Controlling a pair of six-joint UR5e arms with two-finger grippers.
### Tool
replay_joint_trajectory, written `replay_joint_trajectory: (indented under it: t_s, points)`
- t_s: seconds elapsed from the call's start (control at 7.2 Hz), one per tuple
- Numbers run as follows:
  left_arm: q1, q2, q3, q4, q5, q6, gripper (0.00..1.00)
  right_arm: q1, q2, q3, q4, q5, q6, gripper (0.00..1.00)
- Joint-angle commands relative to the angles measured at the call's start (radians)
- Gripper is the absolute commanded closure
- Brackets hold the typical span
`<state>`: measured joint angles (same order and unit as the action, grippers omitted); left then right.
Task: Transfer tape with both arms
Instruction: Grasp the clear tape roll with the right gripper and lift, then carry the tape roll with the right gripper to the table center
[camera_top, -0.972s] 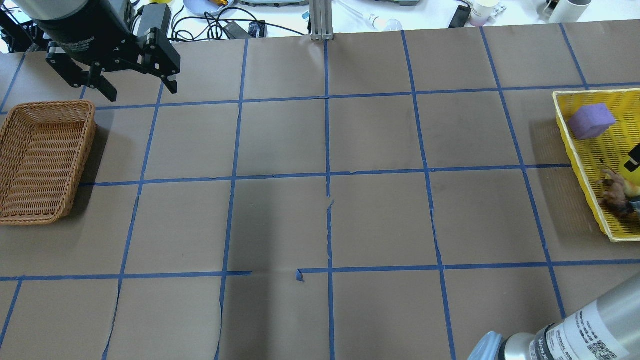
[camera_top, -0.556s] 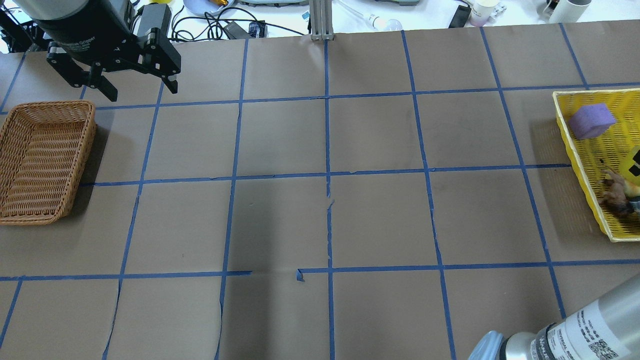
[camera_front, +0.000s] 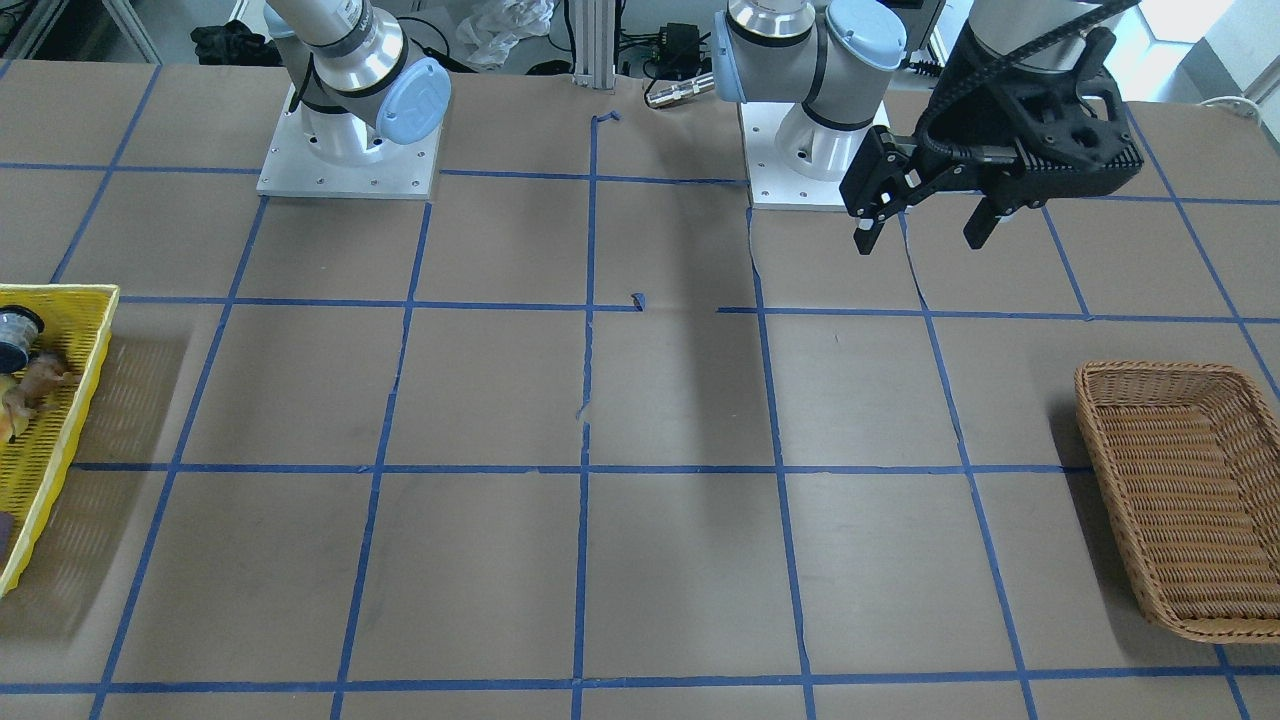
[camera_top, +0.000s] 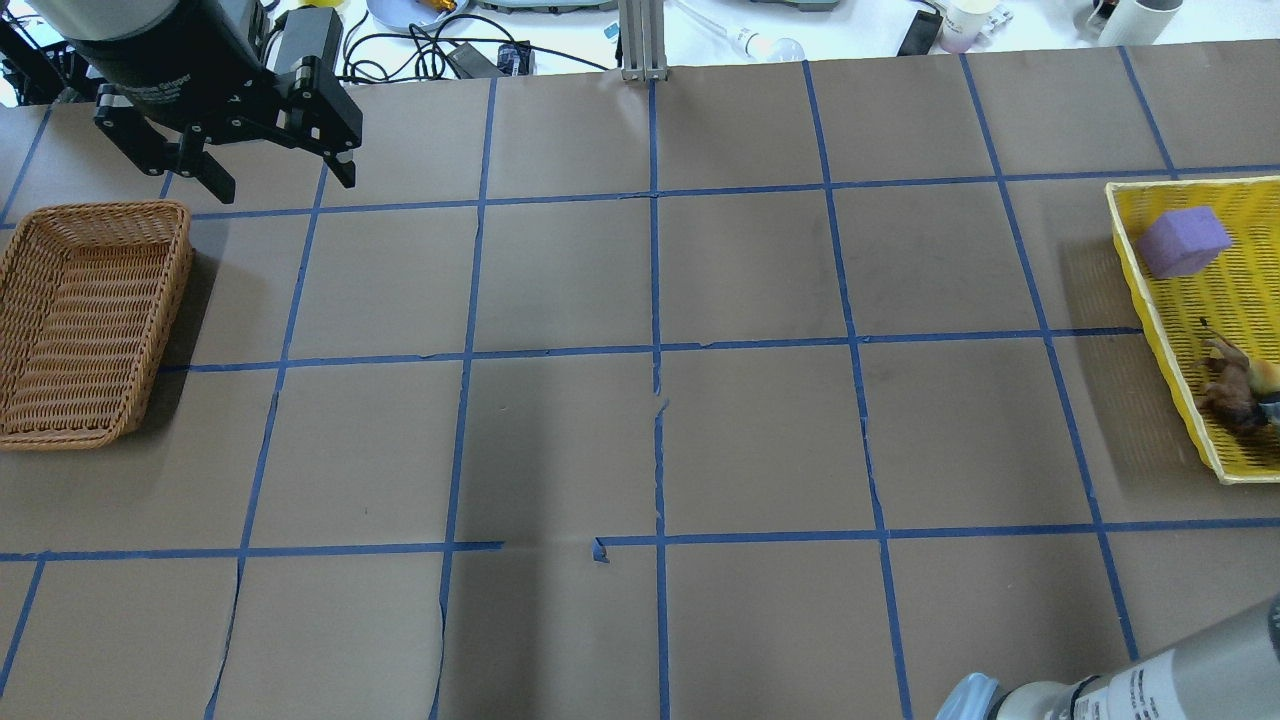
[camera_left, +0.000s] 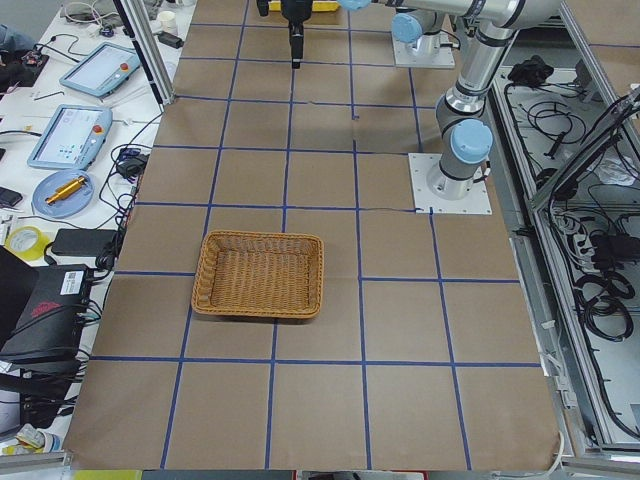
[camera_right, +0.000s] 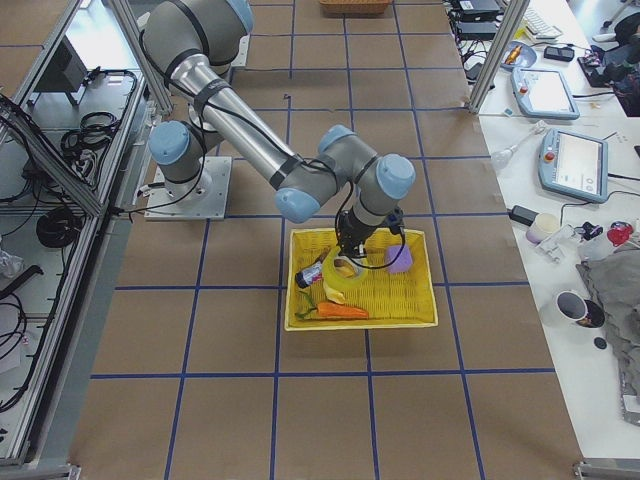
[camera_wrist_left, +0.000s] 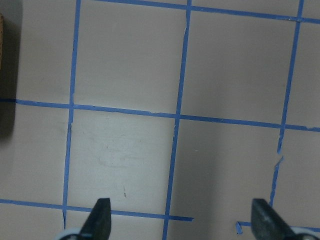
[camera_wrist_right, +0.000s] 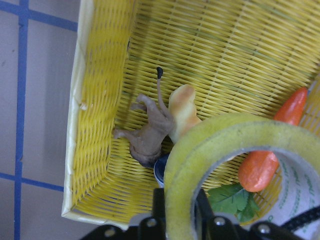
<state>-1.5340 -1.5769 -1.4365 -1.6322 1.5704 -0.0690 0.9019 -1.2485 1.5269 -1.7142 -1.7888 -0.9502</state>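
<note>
The tape (camera_wrist_right: 225, 132) hangs above the yellow basket (camera_wrist_right: 95, 100). Its ring wall is pinched by the right tool (camera_wrist_right: 180, 215), over a toy animal (camera_wrist_right: 150, 135) and a carrot (camera_wrist_right: 272, 145). Well apart, the left tool (camera_top: 283, 185) is spread wide above the counter (camera_top: 750, 430), near a wicker basket (camera_top: 178, 290).

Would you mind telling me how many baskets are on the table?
2. An empty wicker basket sits at the robot's left end; a yellow basket at its right end holds toys, where the right gripper grips the tape.
</note>
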Motion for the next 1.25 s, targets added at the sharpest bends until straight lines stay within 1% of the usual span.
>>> replay_joint_trajectory:
  t_s: [0.0, 0.14, 0.28, 0.42, 0.56, 0.69, 0.83, 0.97, 1.11]
  points:
    - [-0.001, 0.0, 0.001, 0.0, -0.001, 0.0, 0.0, 0.143, -0.101, -0.046, 0.013, -0.012, 0.081, 1.0]
    - [0.0, 0.0, 0.001, 0.0, 0.0, 0.0, 0.0, 0.263, -0.106, -0.045, 0.004, 0.006, 0.261, 1.0]
    - [0.0, 0.0, -0.001, -0.002, 0.0, 0.0, 0.0, 0.396, -0.082, -0.044, -0.001, 0.091, 0.509, 1.0]
    - [0.002, 0.0, -0.001, 0.0, -0.001, 0.003, 0.0, 0.522, -0.045, -0.047, -0.074, 0.135, 0.688, 1.0]
    - [0.0, 0.0, -0.001, 0.0, 0.0, 0.003, 0.0, 0.64, 0.018, -0.047, -0.162, 0.143, 0.832, 1.0]
    - [0.002, 0.0, -0.001, 0.0, -0.001, 0.003, 0.0, 0.732, 0.091, -0.054, -0.253, 0.144, 0.985, 1.0]
    - [-0.001, 0.0, -0.002, 0.0, 0.0, 0.003, 0.0, 0.8, 0.163, -0.092, -0.286, 0.166, 1.111, 1.0]
    - [0.0, 0.0, -0.002, 0.0, -0.001, 0.003, 0.0, 0.854, 0.219, -0.143, -0.289, 0.187, 1.248, 1.0]
    - [-0.001, 0.0, -0.002, 0.0, 0.0, 0.003, 0.0, 0.897, 0.28, -0.189, -0.303, 0.215, 1.336, 1.0]
